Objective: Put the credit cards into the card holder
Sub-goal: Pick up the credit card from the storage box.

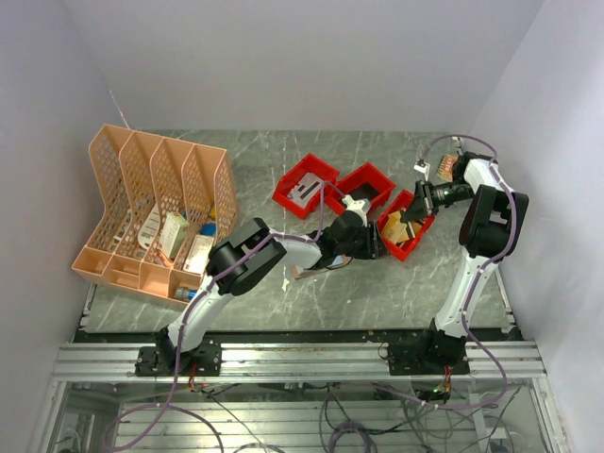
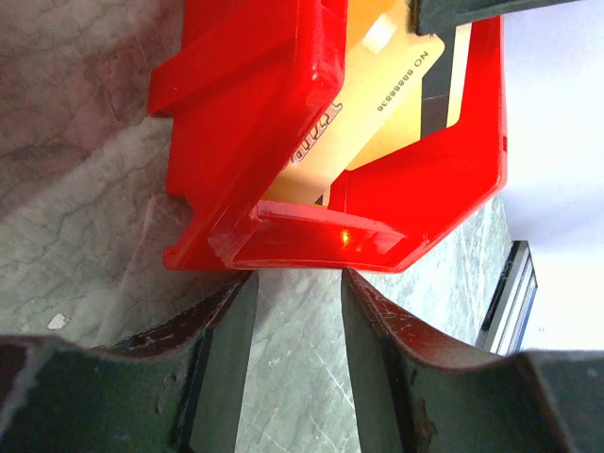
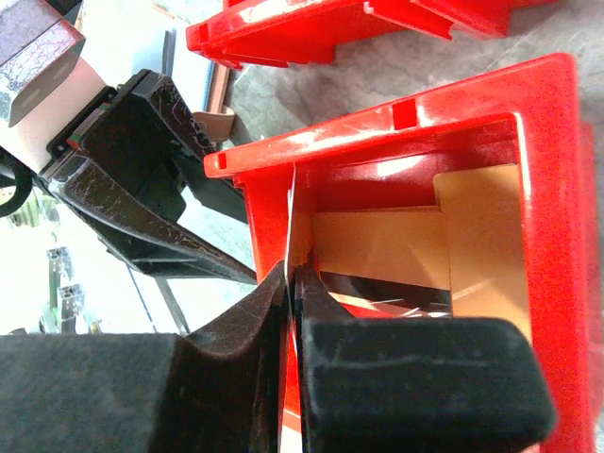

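- I am taking a credit card (image 3: 293, 222) out of the red bin (image 3: 552, 236). This is the picking-up part of the job.
- My right gripper (image 3: 291, 283) is squeezing tight on the thin edge of that card, which is standing up by the bin's wall.
- More cards (image 2: 377, 123) are lying in the same bin.
- My left gripper (image 2: 297, 293) is hanging just in front of the bin, fingers apart, holding nothing.
- I am guessing the card holder (image 1: 307, 272) is the small orange slotted thing on the table (image 1: 377, 293), near my right arm.
- Next I am going to need to lift the card out without letting it slip, then carry it over to the holder.
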